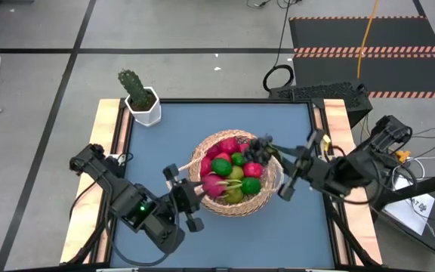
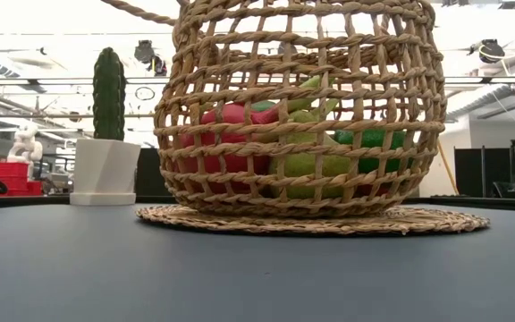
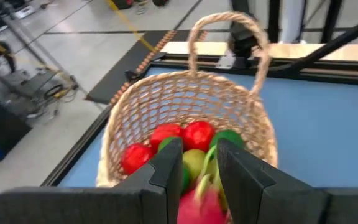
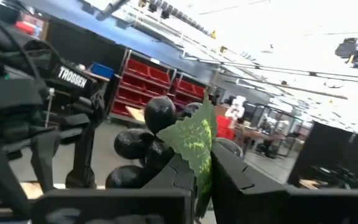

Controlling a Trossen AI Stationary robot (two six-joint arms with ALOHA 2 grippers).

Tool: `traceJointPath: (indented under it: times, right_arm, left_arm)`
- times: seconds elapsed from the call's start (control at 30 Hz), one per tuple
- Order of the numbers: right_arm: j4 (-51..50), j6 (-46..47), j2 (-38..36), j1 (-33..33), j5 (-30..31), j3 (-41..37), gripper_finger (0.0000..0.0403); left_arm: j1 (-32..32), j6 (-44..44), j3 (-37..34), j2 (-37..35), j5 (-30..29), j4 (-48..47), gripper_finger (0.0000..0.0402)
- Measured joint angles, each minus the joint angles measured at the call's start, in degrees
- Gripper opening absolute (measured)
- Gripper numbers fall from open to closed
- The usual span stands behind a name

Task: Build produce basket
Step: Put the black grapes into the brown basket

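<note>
The tan wicker basket stands on its flat woven base in the middle of the table. It holds red apples, green limes and yellow-green pears. My left gripper reaches in over the basket's near-left rim, part open above a pink dragon fruit. My right gripper reaches over the far-right rim, shut on a dark grape bunch. The low view shows no gripper. My left gripper holds its fingers part open above the dragon fruit; a green scale sticks up below them. The fingers slant down from the table's near-left side. The fruit sits among the other fruit, inside the rim. My right gripper pinches the grape bunch by its green leaf between the two fingers. The fingers come from the table's right, about level and tipped slightly up. The dark grapes cluster just past the fingertips, over the basket's far-right part.
A green cactus in a white pot stands at the table's far left corner. The blue tabletop is bare around the basket. Wooden rails edge the table's left and right sides.
</note>
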Motion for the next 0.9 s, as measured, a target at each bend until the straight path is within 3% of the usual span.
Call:
traceJointPath:
  times: [0.37, 0.9]
  right_arm:
    - [-26.21, 28.09, 0.97, -9.52, -14.64, 1.32, 0.0016]
    - [-27.46, 38.45, 1.57, -13.48, -15.94, -14.73, 0.0018]
  left_arm:
    - [-2.50, -7.16, -0.49, -0.10, -3.02, -8.65, 0.0102]
    - [-2.33, -6.21, -3.50, -0.02, -2.97, -7.63, 0.0102]
